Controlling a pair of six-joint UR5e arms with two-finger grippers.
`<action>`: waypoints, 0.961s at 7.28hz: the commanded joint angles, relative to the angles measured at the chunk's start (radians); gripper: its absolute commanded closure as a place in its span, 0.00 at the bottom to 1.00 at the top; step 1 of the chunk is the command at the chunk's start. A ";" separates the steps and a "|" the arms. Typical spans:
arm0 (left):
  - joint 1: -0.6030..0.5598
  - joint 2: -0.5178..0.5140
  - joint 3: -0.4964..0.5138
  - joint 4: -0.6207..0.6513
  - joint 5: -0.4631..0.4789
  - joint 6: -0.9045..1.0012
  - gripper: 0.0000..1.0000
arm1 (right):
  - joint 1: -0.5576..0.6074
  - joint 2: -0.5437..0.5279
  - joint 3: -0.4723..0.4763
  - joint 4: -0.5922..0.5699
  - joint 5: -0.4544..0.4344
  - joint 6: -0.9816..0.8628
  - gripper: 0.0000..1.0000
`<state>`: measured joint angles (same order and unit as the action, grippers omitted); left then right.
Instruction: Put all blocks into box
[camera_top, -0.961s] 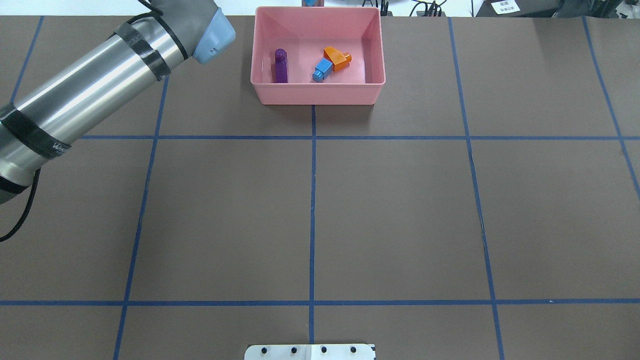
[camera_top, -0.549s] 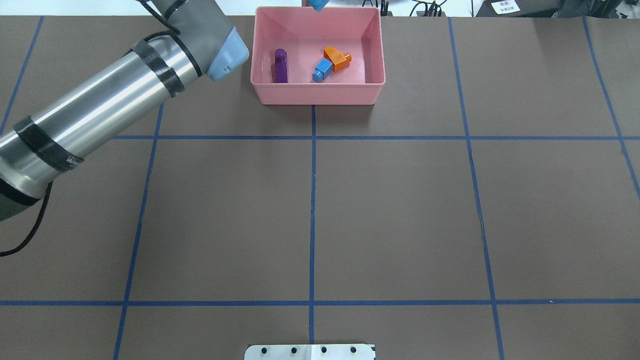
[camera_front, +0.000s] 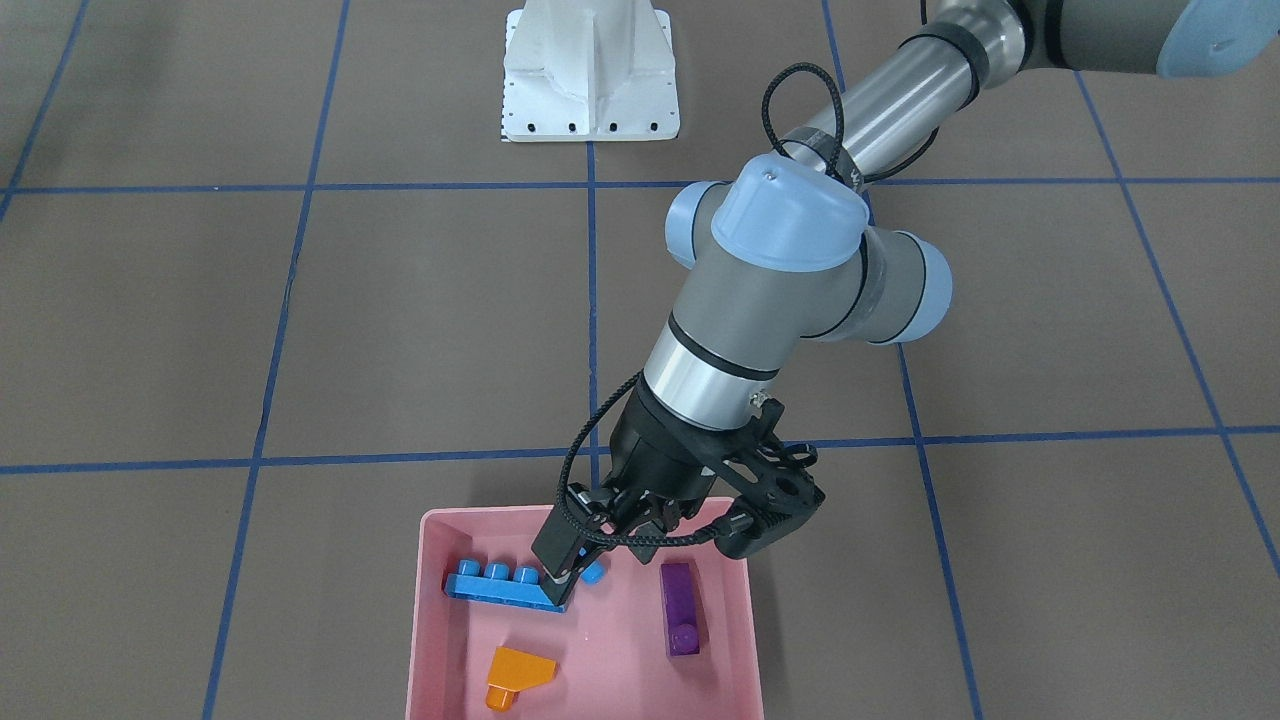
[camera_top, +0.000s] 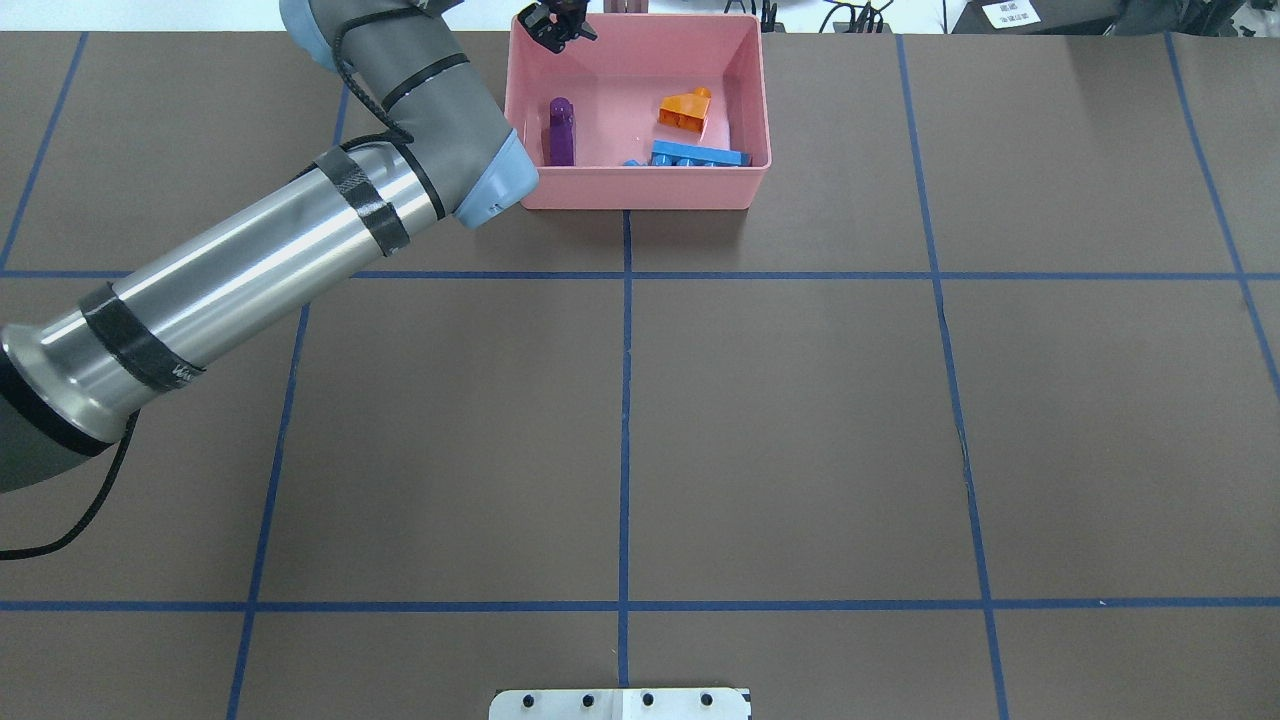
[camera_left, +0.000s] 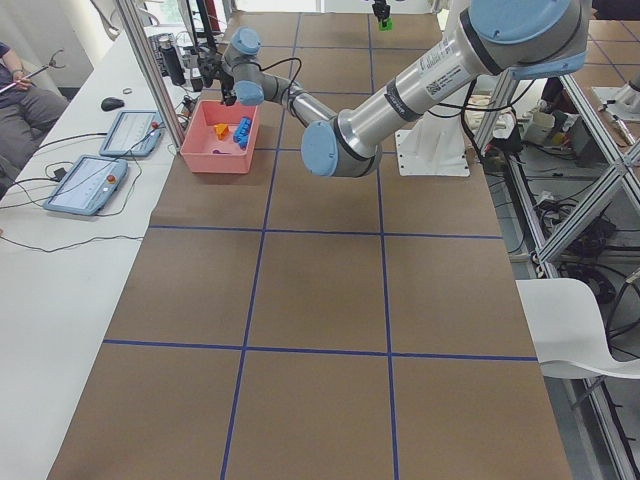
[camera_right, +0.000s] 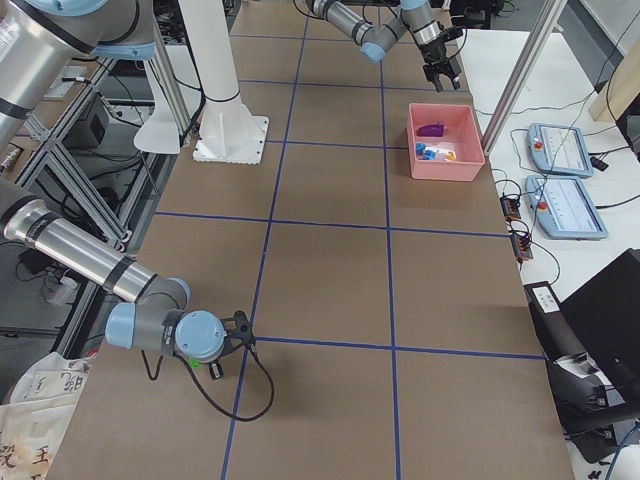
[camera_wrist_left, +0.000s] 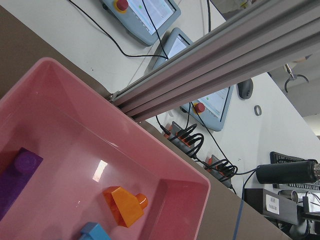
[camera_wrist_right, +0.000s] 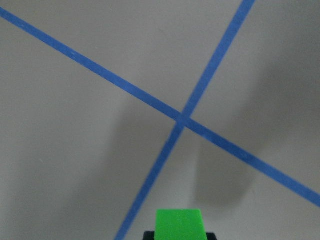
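I count four in box (camera_top: 640, 196): purple brick (camera_top: 561, 130), orange brick (camera_top: 685, 110), long blue brick (camera_top: 700, 157), small light-blue brick (camera_front: 594, 573). Left fingers (camera_front: 553, 548) spread wide above box, empty. Green brick (camera_wrist_right: 180, 224) remains. Right fingers (camera_wrist_right: 148, 235) seem to grip it above table (camera_top: 800, 400), well apart from box.

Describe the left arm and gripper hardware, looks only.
Left arm: silver tube links, grey joint housings with light-blue end caps, black bands round the forearm tube. A black cable loops outside it down to the wrist. Left gripper: all black, skeletal linkage, two flat fingers.
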<state>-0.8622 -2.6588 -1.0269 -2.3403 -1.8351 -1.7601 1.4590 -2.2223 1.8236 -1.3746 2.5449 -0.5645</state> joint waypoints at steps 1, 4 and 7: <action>-0.008 0.130 -0.135 0.007 -0.053 0.031 0.00 | 0.059 0.182 0.274 -0.505 0.018 0.002 1.00; -0.115 0.427 -0.390 0.009 -0.220 0.115 0.00 | 0.066 0.870 0.219 -1.028 0.009 0.215 1.00; -0.196 0.826 -0.682 0.016 -0.260 0.331 0.00 | -0.164 1.340 -0.046 -0.921 0.021 0.771 1.00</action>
<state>-1.0057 -1.9932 -1.5877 -2.3280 -2.0738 -1.5028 1.3872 -1.0921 1.9212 -2.3566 2.5665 -0.0227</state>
